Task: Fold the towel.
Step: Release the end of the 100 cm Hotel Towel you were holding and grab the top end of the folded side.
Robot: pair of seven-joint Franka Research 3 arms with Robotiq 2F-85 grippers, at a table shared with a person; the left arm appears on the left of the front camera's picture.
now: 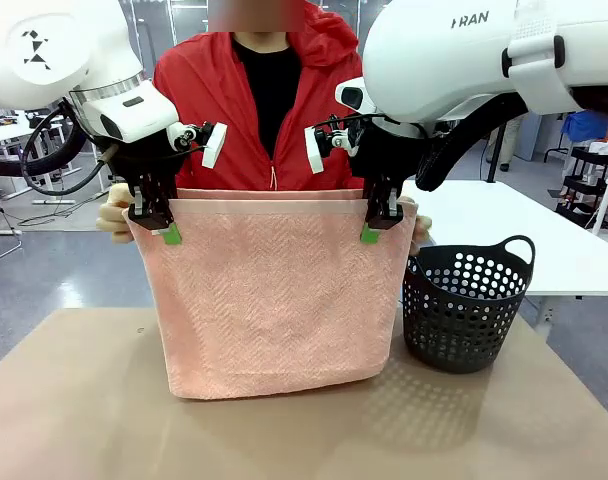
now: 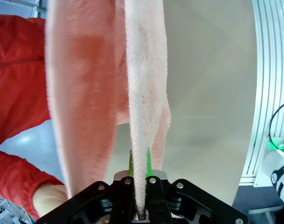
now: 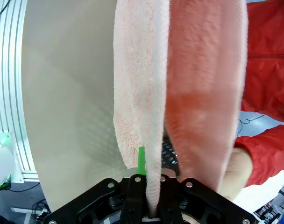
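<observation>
Towel hangs in two layers over bench. Left gripper clamped on its top left corner, right gripper on top right. Person's hand behind left corner. Basket just right.

Concealed items, placed against the towel
We list the person's hands, mostly behind its upper corners, and the jacket, covered below chest level.

Front wide — wrists close — towel shared
</observation>
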